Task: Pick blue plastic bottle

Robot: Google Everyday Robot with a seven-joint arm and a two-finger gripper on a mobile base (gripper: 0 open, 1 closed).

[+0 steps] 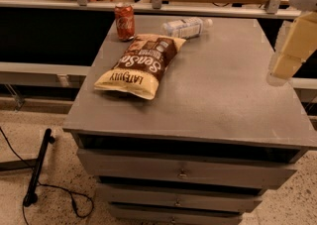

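Note:
The blue plastic bottle (184, 26) lies on its side near the far edge of the grey cabinet top (223, 90), its white cap pointing right. It is clear and ribbed with a pale label. A red soda can (124, 21) stands upright to its left. My gripper (290, 53) hangs at the right edge of the view, above the cabinet's right side, well to the right of the bottle and nearer than it. It holds nothing that I can see.
A brown and cream chip bag (141, 64) lies on the left half of the top, just in front of the can and bottle. The cabinet has drawers (183, 172) below. A railing (148, 7) runs behind. A black cable (37, 179) lies on the floor at left.

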